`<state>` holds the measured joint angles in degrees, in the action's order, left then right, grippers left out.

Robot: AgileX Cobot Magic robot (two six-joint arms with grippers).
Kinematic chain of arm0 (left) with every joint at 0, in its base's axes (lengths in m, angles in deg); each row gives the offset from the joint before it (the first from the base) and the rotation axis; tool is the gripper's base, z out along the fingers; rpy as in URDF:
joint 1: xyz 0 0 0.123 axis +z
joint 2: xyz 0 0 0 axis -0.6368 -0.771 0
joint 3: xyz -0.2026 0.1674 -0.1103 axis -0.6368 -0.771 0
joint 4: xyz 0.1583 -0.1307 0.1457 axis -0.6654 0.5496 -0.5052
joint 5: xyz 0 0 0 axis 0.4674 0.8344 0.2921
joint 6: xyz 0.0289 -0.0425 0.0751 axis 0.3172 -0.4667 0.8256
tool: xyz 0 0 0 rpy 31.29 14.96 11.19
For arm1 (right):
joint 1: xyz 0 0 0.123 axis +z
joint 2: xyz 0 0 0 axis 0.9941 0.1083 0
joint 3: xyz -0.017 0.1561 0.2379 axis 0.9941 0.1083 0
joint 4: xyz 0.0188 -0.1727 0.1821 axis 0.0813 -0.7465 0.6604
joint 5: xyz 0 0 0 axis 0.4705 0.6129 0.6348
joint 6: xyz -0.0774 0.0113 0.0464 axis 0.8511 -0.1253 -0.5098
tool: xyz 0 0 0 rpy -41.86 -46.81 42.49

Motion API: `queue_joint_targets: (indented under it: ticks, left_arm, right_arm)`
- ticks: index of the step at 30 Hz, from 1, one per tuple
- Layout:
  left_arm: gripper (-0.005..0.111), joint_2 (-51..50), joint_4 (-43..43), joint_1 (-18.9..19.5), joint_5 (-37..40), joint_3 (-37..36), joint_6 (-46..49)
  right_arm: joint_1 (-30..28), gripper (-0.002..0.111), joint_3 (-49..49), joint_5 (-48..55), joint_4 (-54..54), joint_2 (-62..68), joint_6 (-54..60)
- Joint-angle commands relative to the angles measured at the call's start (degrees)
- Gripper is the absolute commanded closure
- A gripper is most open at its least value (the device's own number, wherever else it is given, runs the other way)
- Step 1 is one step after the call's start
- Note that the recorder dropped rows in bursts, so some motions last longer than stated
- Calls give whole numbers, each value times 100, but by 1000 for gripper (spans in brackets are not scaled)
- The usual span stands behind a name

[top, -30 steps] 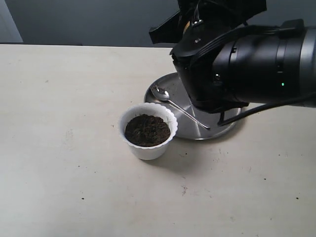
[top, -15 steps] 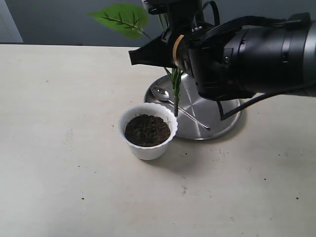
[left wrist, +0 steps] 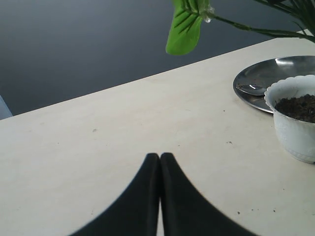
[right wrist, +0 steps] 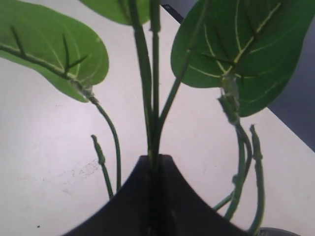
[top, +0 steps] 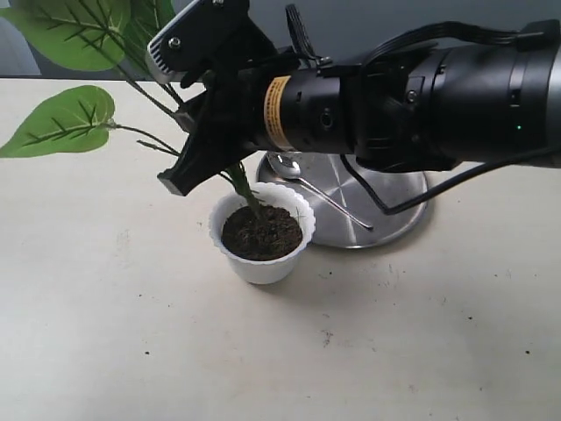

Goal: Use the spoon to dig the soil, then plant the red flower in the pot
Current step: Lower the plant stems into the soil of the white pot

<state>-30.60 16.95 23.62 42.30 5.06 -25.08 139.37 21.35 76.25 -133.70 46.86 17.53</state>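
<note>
Gripping the red flower (top: 83,83) by its bunched stems, the right pincer (top: 230,167) leans it so the stem base meets the soil (top: 261,231) in the pot (top: 263,263). The spoon (top: 317,189) rests on the steel plate (top: 399,219) at the pot's 2 o'clock. The left pincer (left wrist: 160,162) hangs closed and empty over the table (top: 131,351).

Since a second ago the right gripper (top: 230,145) has swung from over the steel plate (top: 399,203) leftward across the worktop to above the pot (top: 261,232), carrying the red flower (top: 79,96). Its leaves, unseen at first, now spread at the upper left, and the stem base has dropped into the soil (top: 261,232)
</note>
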Motion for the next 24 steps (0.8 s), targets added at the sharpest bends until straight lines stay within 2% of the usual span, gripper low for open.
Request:
queue_joint_targets:
  ticks: [1,3,4,9,11,12,18,24]
  left_arm:
    - [106,5,61,-29,-75,14,-9]
    - [106,5,61,-29,-75,14,-9]
    - [106,5,61,-29,-75,14,-9]
    - [106,5,61,-29,-75,14,-9]
    - [106,5,61,-29,-75,14,-9]
    - [106,5,61,-29,-75,14,-9]
    - [106,5,61,-29,-75,14,-9]
    - [106,5,61,-29,-75,14,-9]
  right_arm:
    - [-28,108,11,171,176,-174,69]
    - [-28,108,22,130,228,-173,140]
    - [-28,108,65,86,557,-176,544]
    - [107,108,387,-266,4509,-188,5680]
    - [172,108,621,-630,5699,-188,7283]
    - [172,108,745,-957,6208,-188,7720]
    - [-18,108,1649,-3615,8172,-118,7793]
    - [-18,108,2420,-5091,8692,45,7690]
